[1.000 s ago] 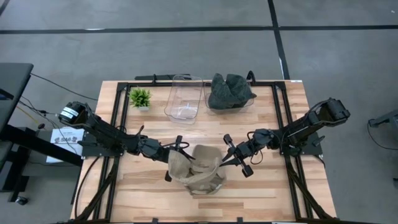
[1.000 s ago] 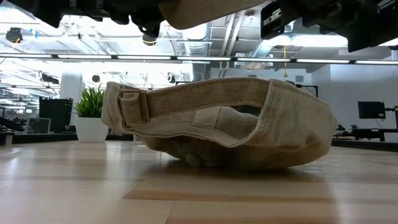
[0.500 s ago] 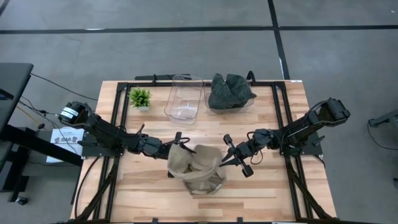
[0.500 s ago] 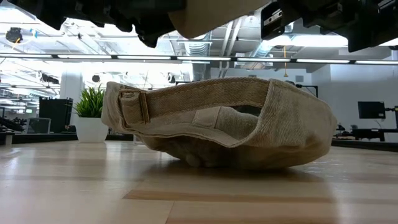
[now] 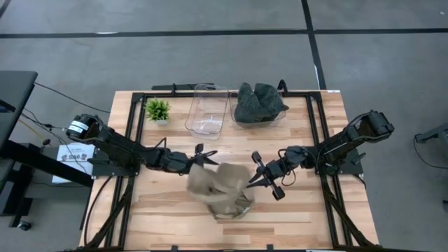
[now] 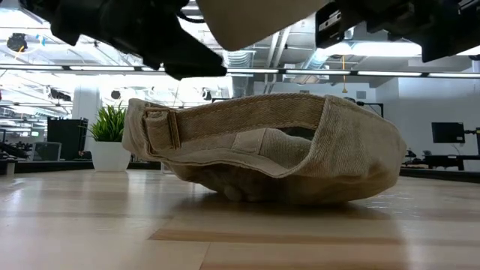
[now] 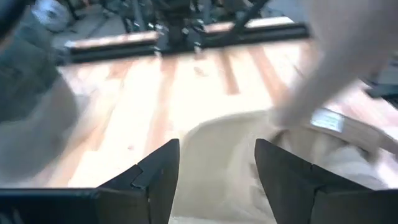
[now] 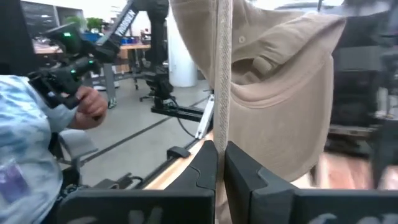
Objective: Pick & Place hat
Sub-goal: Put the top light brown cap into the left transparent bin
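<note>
**End effectors at the tan hats, near the front of the worktop**

The right end effector [image 5: 257, 179] is clenched on the edge of a tan hat [image 5: 218, 183], which is held lifted above the middle of the worktop [image 5: 168, 203], near its front edge. In the right wrist view the fingers [image 8: 205, 163] are seen pressed together on a thin edge of the fabric, and the hat [image 8: 267, 81] hangs in front of them.

The left end effector [image 5: 201, 155] is found at the left side of this hat; its fingers [image 7: 163, 171] are spread apart and nothing is grasped between them.

In the low view a second tan hat [image 6: 262, 150] is seen lying on the wooden surface, with its opening turned to the camera and its strap at the left.

At the back of the worktop an empty clear container [image 5: 206, 110] is placed, and just beside it, to the right, another container with dark hats [image 5: 257, 102]. A small potted plant [image 5: 157, 110] stands to the left of them.

In the right wrist view a person's hand [image 8: 93, 104] is visible in the room beyond.
</note>
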